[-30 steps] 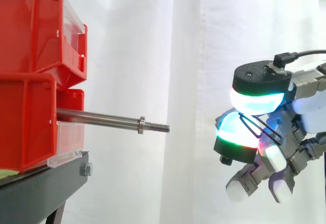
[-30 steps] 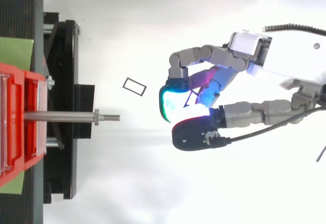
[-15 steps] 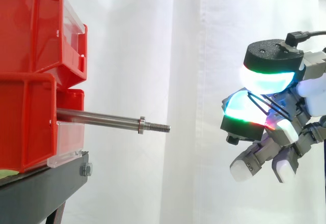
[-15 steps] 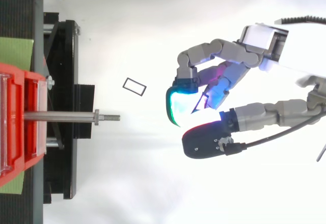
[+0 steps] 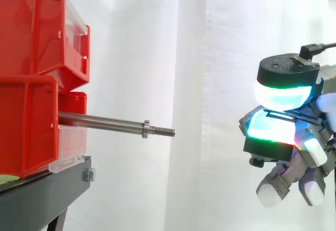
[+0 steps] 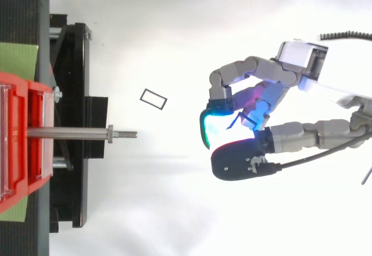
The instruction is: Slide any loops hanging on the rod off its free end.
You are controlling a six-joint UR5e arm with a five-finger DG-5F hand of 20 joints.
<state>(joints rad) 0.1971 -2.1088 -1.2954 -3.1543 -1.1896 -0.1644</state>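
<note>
In the side view we see that the hand (image 5: 287, 72) has moved right, farther from the one rod (image 5: 105, 122), which sticks out of two stacked red bins (image 5: 26, 126). Its curled fingers pinch one thin black loop (image 5: 294, 117) at the right of the frame. In the top view we see a second loop (image 6: 156, 94) on the white surface, just above the rod's free end.

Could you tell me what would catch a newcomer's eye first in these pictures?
The hand, glowing at right, pinches a thin black loop well clear of the steel rod, which juts bare from the red bins at left. In the top view a second loop lies loose between rod and hand.
</note>
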